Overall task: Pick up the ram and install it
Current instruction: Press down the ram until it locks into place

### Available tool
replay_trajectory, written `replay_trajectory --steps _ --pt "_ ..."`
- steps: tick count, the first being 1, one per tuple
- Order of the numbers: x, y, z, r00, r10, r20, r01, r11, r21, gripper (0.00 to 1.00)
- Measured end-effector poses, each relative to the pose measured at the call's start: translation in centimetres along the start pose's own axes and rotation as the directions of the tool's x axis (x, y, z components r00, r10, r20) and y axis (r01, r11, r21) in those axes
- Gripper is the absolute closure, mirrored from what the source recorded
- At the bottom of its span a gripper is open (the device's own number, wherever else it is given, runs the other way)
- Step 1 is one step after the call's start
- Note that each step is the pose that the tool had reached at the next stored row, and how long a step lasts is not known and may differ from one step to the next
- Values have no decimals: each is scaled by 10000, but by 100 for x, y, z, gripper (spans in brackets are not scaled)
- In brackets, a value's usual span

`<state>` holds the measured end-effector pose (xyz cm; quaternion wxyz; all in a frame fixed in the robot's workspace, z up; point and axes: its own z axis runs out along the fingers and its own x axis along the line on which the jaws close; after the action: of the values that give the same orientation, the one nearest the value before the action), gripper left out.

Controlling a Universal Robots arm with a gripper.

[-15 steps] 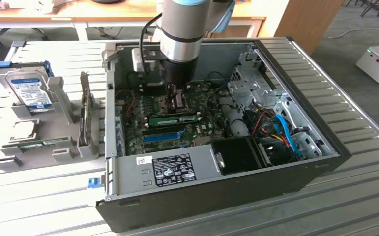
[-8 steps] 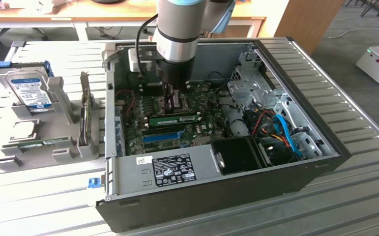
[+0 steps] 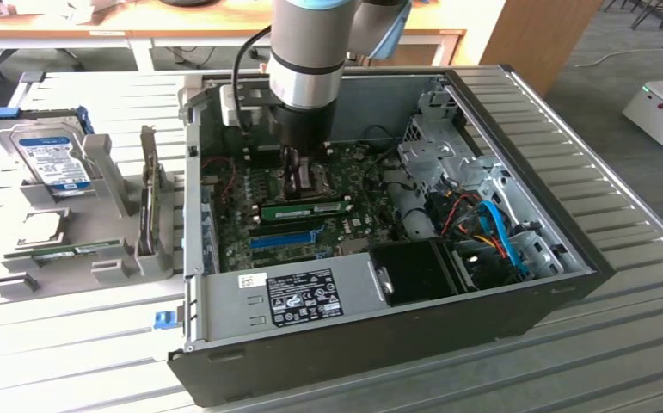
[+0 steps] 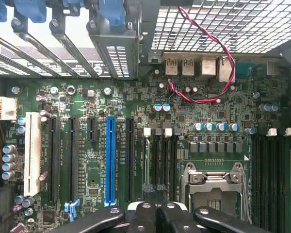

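**Green memory stick sits on the motherboard under a closed gripper**

Green and thin, with a white label along its face, the ram [image 3: 304, 209] stands on edge across the middle of the exterior view, on the green motherboard [image 3: 348, 225] inside the open black computer case [image 3: 561, 284]. Just below it in the frame runs the long blue plastic slot [image 3: 283, 238], parallel to it and a little apart.

The grey-and-silver robot arm [image 3: 308, 52] comes down from the top centre of the frame into the case. Its black gripper [image 3: 300, 182] hangs directly over the ram, its tip very near the stick's upper edge; whether the two touch cannot be told. In the wrist view the gripper [image 4: 155, 216] has its black fingers [image 4: 144, 213] drawn together with no gap between them, above the motherboard [image 4: 218, 107] and beside the blue slot [image 4: 110, 160]. Nothing can be made out clamped between them.

At the left of the exterior view, outside the case, a grey plastic holder [image 3: 107, 185] stands on the white slatted table [image 3: 67, 344]. A silver hard drive with a blue label [image 3: 56, 159] leans upright in it, and another small green board [image 3: 73, 251] lies low on the holder, toward the lower left.
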<state>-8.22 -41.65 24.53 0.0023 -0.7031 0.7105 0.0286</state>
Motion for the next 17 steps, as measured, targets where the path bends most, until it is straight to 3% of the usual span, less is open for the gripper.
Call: replay_trajectory --steps 12,17 --pt "32 1 -1 10000 0 0 0 10000 0 89" --pt "34 -1 41 10000 0 0 0 10000 0 89"
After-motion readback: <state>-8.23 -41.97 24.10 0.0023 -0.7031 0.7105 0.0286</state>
